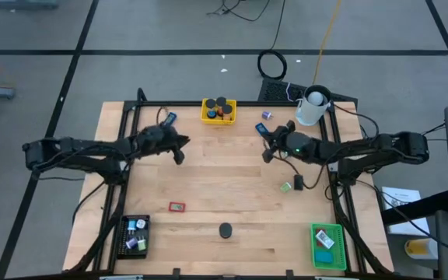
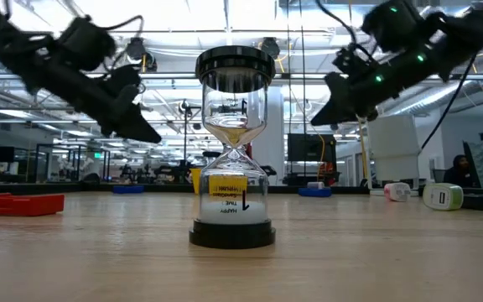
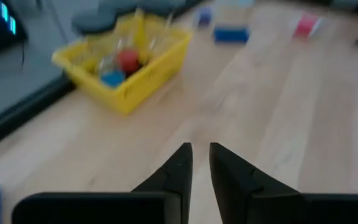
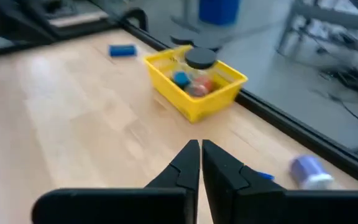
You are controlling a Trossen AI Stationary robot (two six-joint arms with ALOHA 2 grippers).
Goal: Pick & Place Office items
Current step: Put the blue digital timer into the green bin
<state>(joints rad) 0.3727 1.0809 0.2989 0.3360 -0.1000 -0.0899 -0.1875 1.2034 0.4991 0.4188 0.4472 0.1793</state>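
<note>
Small office items lie scattered on the wooden table: a red block [image 1: 177, 206], a green-white block [image 1: 286, 187], a small black piece [image 1: 298, 182], blue pieces [image 1: 170, 119] [image 1: 260, 128] and a purple one [image 1: 267, 115]. An hourglass [image 2: 234, 147] stands upright on its black base near the near edge; it shows as a black disc [image 1: 225, 230] from above. My left gripper [image 1: 180, 155] [image 3: 201, 149] hovers over bare wood, left of centre, slightly open and empty. My right gripper [image 1: 267, 155] [image 4: 200, 144] hovers right of centre, shut and empty. Both point toward the middle of the table.
The yellow tray [image 3: 126, 62] [image 4: 194, 81] at the far edge holds black caps and blue and red pieces. A black tray [image 1: 134, 235] sits at the near left corner, a green tray [image 1: 327, 246] at the near right. A white cup [image 1: 311, 107] stands at the far right.
</note>
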